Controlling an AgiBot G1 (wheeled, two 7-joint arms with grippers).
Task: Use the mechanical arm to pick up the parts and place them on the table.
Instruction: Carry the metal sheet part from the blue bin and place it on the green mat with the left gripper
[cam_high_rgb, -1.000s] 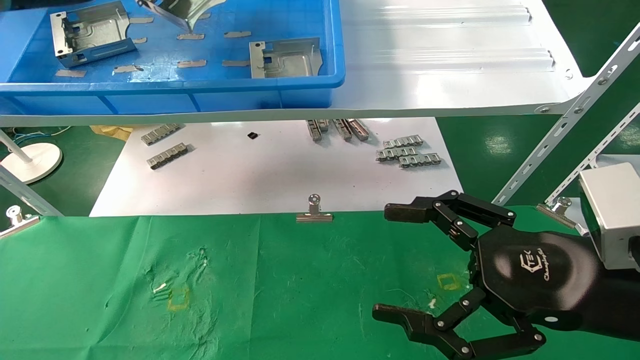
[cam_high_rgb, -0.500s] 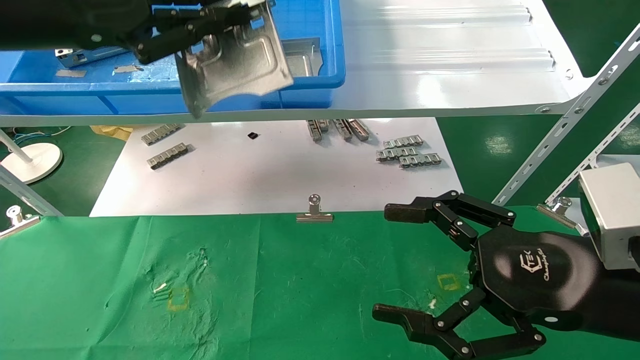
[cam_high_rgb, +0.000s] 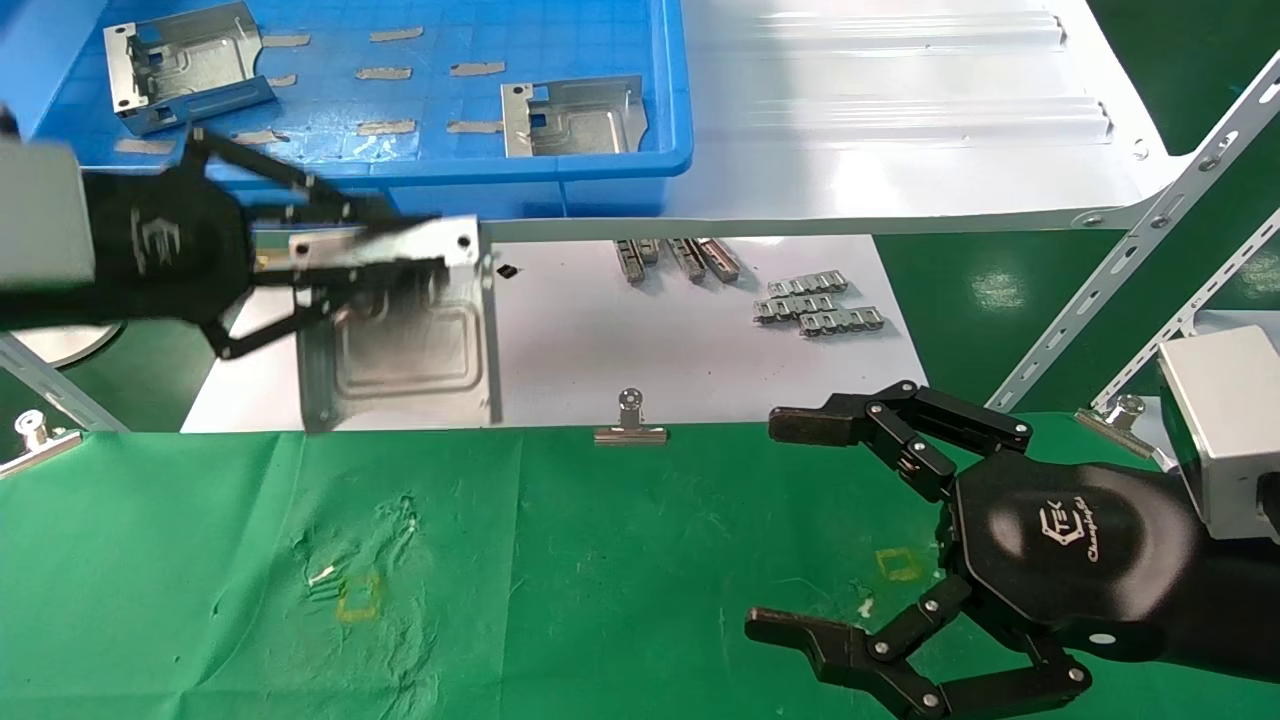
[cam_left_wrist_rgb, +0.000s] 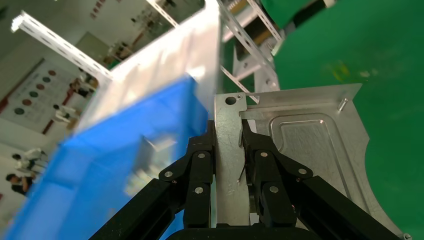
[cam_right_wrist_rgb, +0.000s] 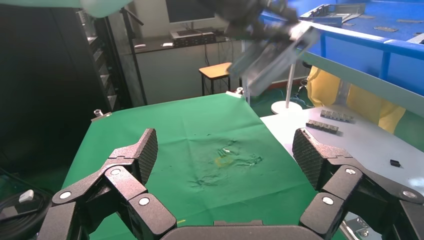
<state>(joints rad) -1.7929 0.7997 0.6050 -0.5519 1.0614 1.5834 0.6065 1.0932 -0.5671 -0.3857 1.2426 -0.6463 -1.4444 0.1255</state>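
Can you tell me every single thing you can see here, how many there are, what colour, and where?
Stamped sheet-metal brackets: 3, silver-grey; two in the bin, one held bracket in the air above the white sheet.
Plastic bin: 1, blue; on the shelf, far left.
Metal shelf: 1, glossy white; across the back.
White sheet: 1; under the shelf, behind the cloth.
Comb-like metal strips: several, grey; on the white sheet.
Binder clips: 3, silver; along the cloth's far edge.
Green cloth table: 1, with yellow square outlines; nearest.
Left gripper: black hand, shut on the held bracket, left side.
Right gripper: black hand, open, over the cloth, right side.
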